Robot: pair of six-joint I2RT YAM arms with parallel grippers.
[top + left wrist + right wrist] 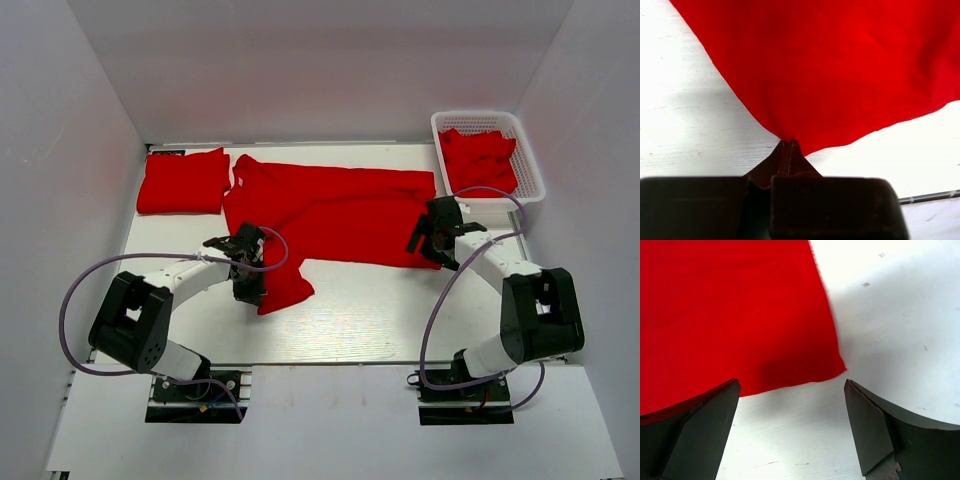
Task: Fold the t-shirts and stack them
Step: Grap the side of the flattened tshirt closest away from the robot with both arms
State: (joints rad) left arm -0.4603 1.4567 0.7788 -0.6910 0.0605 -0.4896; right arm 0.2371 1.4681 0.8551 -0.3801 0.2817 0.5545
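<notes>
1. Cloth first: the spread t-shirt [330, 210] is lying flat across the middle of the worktop [380, 310]. A folded t-shirt [183, 181] is sitting at ten o'clock, and more t-shirts [478, 160] are waiting in the basket [480, 116] at two o'clock.
2. The left end effector [790, 150] is clenched on the spread t-shirt's corner at seven o'clock, pinching red fabric.
3. The right end effector [792, 390] is hovering released over the corner at four o'clock, gripping nothing.
4. Judging by this, the right side is needing a matching pinch: lowering until both fingers are straddling the hem, then closing.
5. Which edge each corner belongs to is hard to tell up close, so lifting both evenly is looking safest.
</notes>
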